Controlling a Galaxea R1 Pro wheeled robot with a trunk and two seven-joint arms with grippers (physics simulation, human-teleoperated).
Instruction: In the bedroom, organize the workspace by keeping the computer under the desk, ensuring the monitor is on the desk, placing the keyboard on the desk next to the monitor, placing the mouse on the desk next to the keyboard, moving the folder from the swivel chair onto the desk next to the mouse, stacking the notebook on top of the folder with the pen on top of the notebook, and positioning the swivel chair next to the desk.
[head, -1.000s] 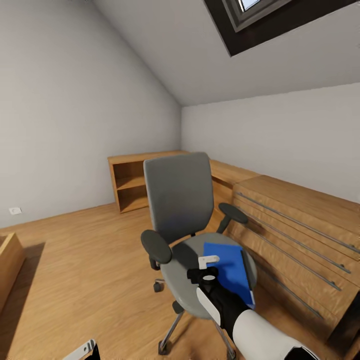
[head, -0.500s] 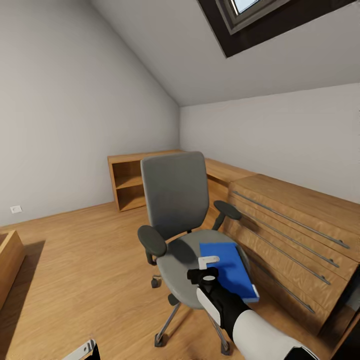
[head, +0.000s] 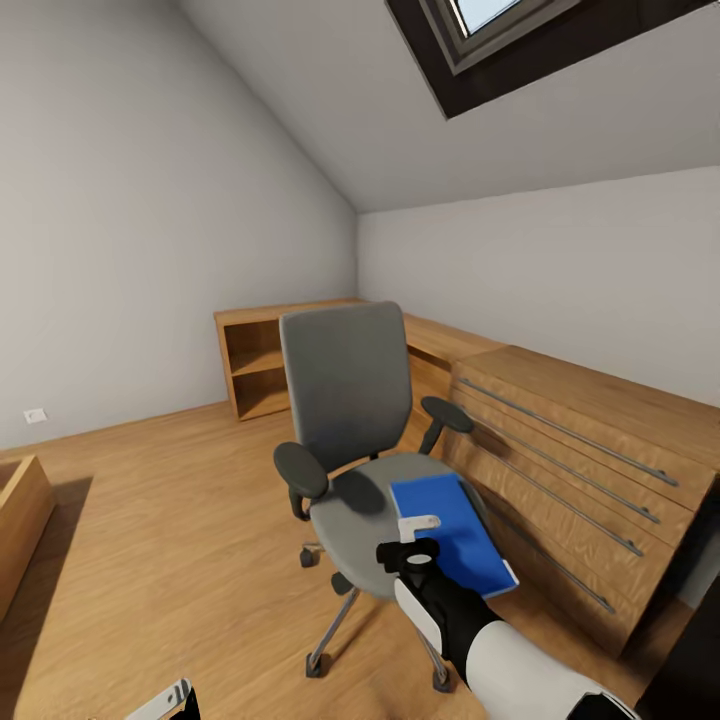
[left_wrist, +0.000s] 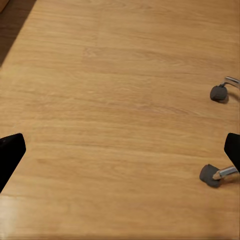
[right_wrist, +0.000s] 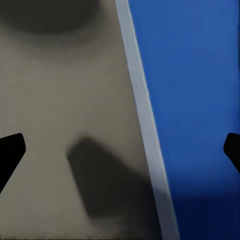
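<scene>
Since a second ago, drifted toward nine o'clock in head view: grey padded swivel chair (head: 375, 480) bearing flat bright blue folder (head: 452, 533); right gripper (right_wrist: 120, 150) wide-spread over folder edge, left gripper (left_wrist: 120, 150) wide, grasp likely next.

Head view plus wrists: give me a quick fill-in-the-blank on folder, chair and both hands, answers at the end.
1. The folder lies on the seat of the ____.
2. The colour of the folder is ____.
3. The right hand hangs over the folder's edge with its fingers spread ____.
4. The left hand points down at the wooden ____, near two chair casters.

Missing words: swivel chair; blue; open; floor
</scene>
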